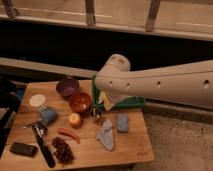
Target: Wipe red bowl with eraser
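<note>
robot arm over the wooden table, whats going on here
A one-armed robot is meant to wipe the red bowl with the eraser, but has not picked the eraser up yet. Its white arm stretches in from the right over the green tray, the gripper open and empty just right of the red bowl. The eraser lies flat at the near left corner of the wooden table, beside a black-handled utensil.

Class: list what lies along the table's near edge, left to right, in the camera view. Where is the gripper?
eraser → black-handled utensil → dark red cluster → grey cloth → blue sponge. The gripper hovers just right of the red bowl.
</note>
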